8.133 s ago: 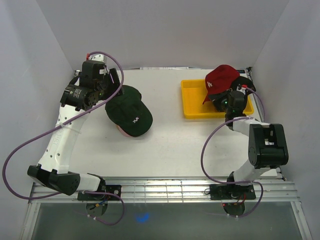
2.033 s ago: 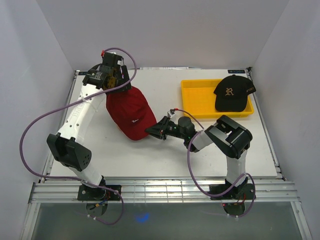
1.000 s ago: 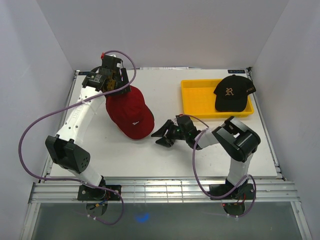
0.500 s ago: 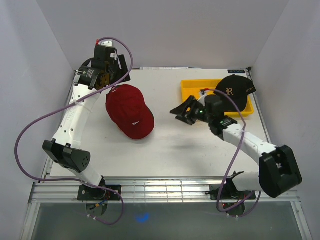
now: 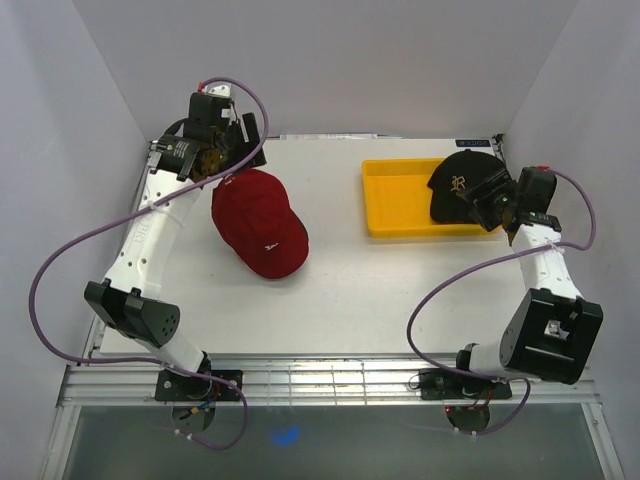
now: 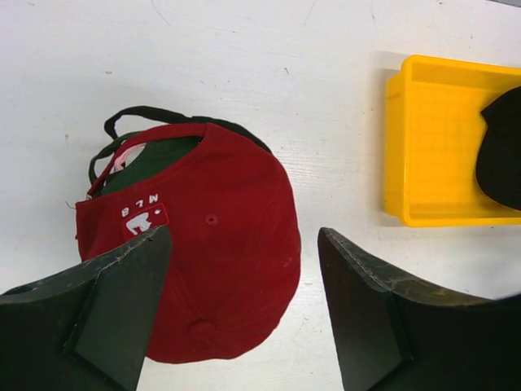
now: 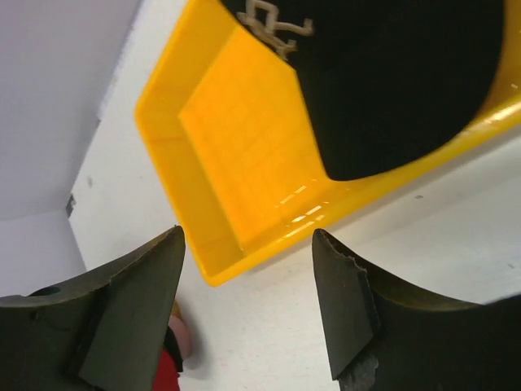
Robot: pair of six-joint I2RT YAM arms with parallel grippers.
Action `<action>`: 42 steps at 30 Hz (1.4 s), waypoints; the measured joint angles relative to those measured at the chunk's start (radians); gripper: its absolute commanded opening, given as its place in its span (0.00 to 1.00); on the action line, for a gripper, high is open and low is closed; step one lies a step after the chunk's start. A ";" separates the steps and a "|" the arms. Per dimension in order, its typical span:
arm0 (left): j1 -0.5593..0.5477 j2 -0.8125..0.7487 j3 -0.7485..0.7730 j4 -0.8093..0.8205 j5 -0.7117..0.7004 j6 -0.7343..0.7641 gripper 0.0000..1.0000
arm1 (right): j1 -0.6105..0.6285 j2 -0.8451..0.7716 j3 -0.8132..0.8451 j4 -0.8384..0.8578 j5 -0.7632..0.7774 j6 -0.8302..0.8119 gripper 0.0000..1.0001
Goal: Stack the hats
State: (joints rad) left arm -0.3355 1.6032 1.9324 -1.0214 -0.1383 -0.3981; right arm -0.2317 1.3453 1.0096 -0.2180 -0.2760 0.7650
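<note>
A red hat [image 5: 258,222] tops the stack of hats at the table's left; in the left wrist view the red hat [image 6: 203,277] covers a dark green one [image 6: 155,159] whose back edge and straps peek out. My left gripper [image 5: 228,163] hovers open above the stack's rear edge, and the left gripper [image 6: 244,236] holds nothing. A black hat with a gold emblem [image 5: 462,188] lies in the yellow tray [image 5: 395,205]. My right gripper [image 5: 492,203] is open just right of it, and the right gripper [image 7: 248,232] is empty over the tray's near rim [image 7: 236,155], with the black hat [image 7: 391,81] beyond.
White walls close in the table on the left, back and right. The yellow tray [image 6: 431,155] sits at the back right near the wall. Purple cables loop off both arms. A bare white tabletop [image 5: 380,290] lies between the stack and the tray.
My right arm swung from the middle of the table, near the red hat, over to the right side beside the tray, its jaws spreading wider. The left gripper shifted slightly toward the rear of the stack.
</note>
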 measured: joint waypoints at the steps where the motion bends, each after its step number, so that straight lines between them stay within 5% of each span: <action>1: 0.000 -0.001 -0.004 0.002 0.005 0.000 0.83 | -0.013 0.015 -0.008 -0.012 0.010 -0.010 0.71; 22: -0.014 -0.058 -0.099 0.046 0.073 -0.014 0.83 | -0.169 0.306 0.096 0.087 0.045 -0.151 0.86; 23: -0.015 -0.059 -0.106 0.051 0.073 -0.014 0.83 | -0.170 0.318 0.096 0.101 0.040 -0.155 0.96; 26: -0.015 -0.059 -0.113 0.050 0.075 -0.013 0.83 | -0.175 0.362 0.096 0.168 0.013 -0.171 0.98; 33: -0.016 -0.060 -0.113 0.057 0.075 -0.013 0.83 | -0.177 0.428 0.079 0.305 -0.053 -0.157 0.94; 42: -0.027 -0.060 -0.113 0.057 0.074 -0.013 0.83 | -0.180 0.368 -0.065 0.475 -0.131 -0.083 0.77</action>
State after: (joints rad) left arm -0.3626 1.5429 1.8194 -0.9642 -0.0639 -0.4110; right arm -0.4114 1.7130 0.9443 0.2573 -0.4072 0.6819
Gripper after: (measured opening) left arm 0.832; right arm 0.814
